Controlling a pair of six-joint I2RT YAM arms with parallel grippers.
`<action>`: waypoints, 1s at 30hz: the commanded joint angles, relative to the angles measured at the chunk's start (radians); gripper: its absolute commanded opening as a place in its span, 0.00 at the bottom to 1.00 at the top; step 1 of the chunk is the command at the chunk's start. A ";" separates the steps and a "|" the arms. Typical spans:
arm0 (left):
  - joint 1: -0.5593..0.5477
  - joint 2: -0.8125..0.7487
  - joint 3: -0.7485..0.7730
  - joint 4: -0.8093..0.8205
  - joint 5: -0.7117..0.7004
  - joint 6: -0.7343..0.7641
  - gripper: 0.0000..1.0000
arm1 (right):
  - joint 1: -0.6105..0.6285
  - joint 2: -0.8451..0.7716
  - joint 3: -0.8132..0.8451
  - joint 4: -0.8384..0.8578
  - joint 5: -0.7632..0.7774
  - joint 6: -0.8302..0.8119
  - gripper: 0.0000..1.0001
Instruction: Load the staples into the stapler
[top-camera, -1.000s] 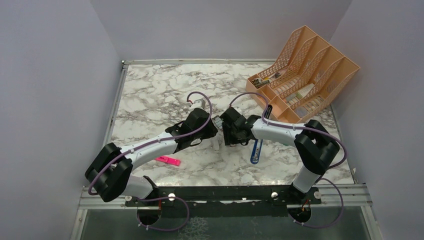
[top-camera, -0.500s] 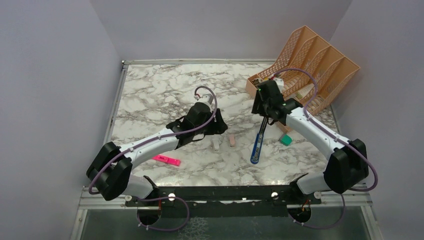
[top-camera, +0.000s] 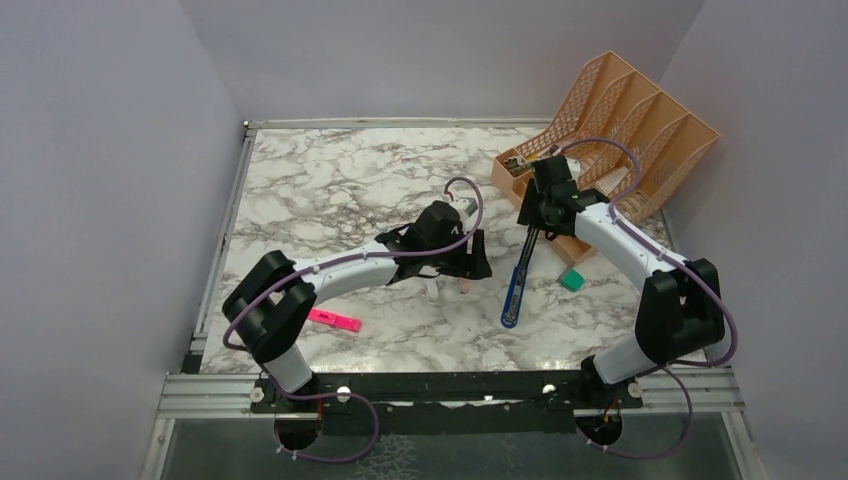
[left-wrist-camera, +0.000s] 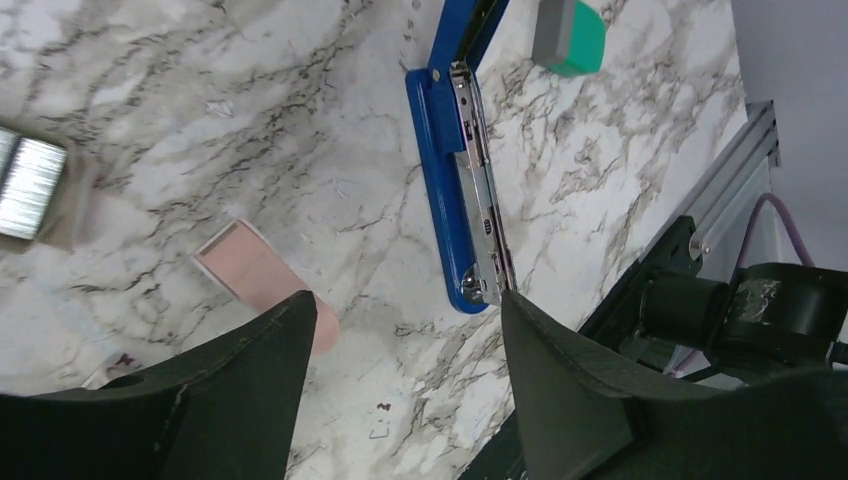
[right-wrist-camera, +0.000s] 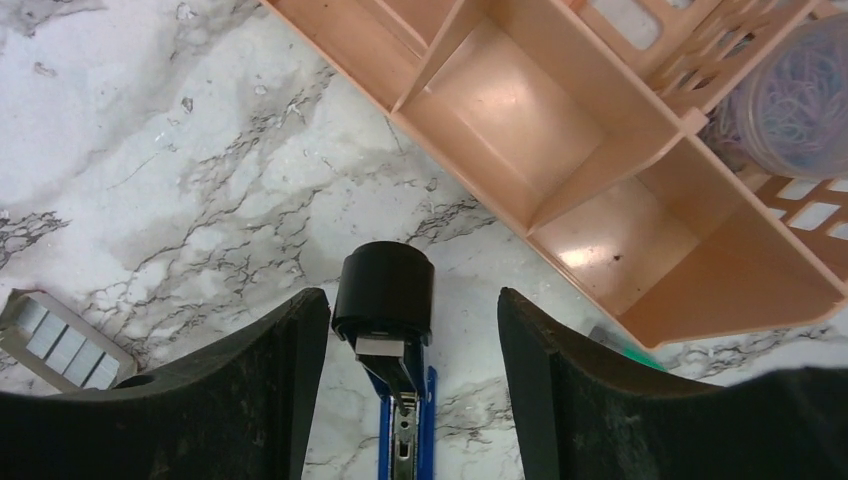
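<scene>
The blue stapler (top-camera: 515, 287) lies open on the marble table, its metal channel (left-wrist-camera: 478, 200) facing up and its black lid (right-wrist-camera: 385, 290) raised toward the organiser. My right gripper (right-wrist-camera: 410, 310) is open and straddles the lid's end, which sits close to the left finger (right-wrist-camera: 270, 390). My left gripper (left-wrist-camera: 405, 400) is open and empty, well above the table left of the stapler, by the pink box piece. The staples (left-wrist-camera: 28, 190) are a silver block in a pale box at the left edge of the left wrist view. In the right wrist view the staples (right-wrist-camera: 62, 345) show as grey strips.
An orange desk organiser (top-camera: 610, 150) stands at the back right, just behind the right gripper. A green block (top-camera: 572, 280) lies right of the stapler, a pink box piece (left-wrist-camera: 255, 275) left of it, and a pink highlighter (top-camera: 335, 321) at front left. The table's front rail (left-wrist-camera: 730, 170) is near.
The left gripper has swung right toward the stapler and opened. The right gripper has left the table's middle, moved back over the stapler's raised lid near the organiser, and opened wider.
</scene>
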 joint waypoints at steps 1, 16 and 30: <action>-0.027 0.077 0.052 0.013 0.064 -0.011 0.64 | -0.005 0.017 0.023 0.052 -0.040 -0.028 0.65; -0.089 0.248 0.110 0.004 0.057 -0.071 0.40 | -0.006 0.055 0.078 0.098 0.003 -0.062 0.32; -0.125 0.352 0.171 0.021 0.058 -0.096 0.31 | -0.006 0.065 0.097 0.164 -0.015 -0.080 0.32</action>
